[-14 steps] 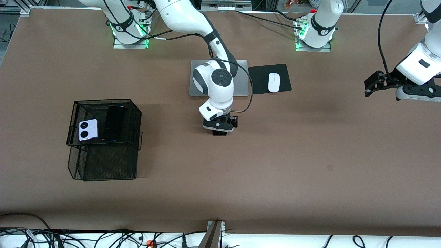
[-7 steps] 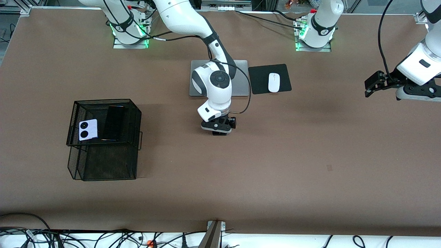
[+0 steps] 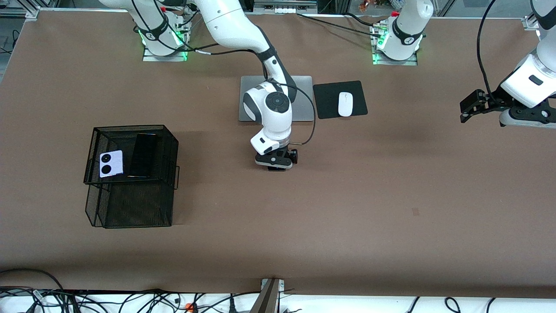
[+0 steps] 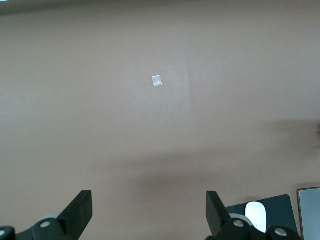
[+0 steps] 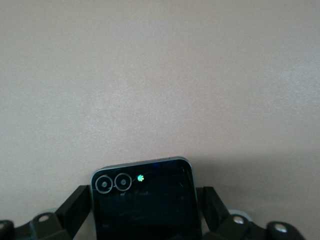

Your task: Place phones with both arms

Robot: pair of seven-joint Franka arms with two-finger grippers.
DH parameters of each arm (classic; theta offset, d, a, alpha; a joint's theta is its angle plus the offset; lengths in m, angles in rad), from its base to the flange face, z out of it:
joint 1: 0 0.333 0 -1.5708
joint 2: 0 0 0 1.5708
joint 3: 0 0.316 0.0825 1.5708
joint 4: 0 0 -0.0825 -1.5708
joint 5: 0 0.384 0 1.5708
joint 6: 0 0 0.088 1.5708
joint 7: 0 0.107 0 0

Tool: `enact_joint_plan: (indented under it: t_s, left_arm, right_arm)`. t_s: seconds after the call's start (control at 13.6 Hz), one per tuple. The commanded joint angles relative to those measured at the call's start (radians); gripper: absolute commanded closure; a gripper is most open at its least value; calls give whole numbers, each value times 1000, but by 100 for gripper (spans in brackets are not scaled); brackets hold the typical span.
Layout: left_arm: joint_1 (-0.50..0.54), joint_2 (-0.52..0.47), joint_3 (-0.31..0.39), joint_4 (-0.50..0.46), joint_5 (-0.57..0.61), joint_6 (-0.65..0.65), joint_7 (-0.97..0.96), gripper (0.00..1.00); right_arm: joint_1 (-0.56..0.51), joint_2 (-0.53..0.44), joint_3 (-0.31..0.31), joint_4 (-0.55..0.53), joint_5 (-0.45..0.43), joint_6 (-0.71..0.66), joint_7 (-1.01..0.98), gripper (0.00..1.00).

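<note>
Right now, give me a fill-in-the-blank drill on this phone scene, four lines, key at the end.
1. The right gripper has its fingers either side of the small black ____.
2. The left gripper waits with fingers ____ over bare table.
3. The lavender-white phone lies in the black mesh ____.
4. The white mouse sits on a black ____.

Missing words: phone; open; basket; pad

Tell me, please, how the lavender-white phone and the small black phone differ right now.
The lavender-white phone lies in the black mesh basket beside the long black phone; the small black phone sits between the right gripper fingers. One is pale, the other dark. Both are small, squarish and show two round lenses.
</note>
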Motion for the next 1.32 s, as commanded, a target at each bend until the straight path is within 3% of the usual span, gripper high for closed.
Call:
enact_joint_plan:
  t_s: [0.0, 0.29, 0.37, 0.59, 1.25]
  left_arm:
    - [6, 12, 0, 27, -21, -18, 23, 0]
    - [6, 12, 0, 27, -21, -18, 23, 0]
    - [6, 12, 0, 27, -21, -18, 23, 0]
    - [8, 12, 2, 27, -21, -18, 23, 0]
    - [8, 12, 4, 27, -21, -18, 23, 0]
  right_arm:
    - [11, -5, -4, -21, -1, 23, 4, 13]
    - [9, 1, -4, -21, -7, 23, -34, 88]
    - [8, 0, -4, -21, -7, 23, -62, 100]
    - [-3, -17, -7, -12, 0, -17, -107, 100]
    - [-98, -189, -13, -3, 13, -279, -289, 100]
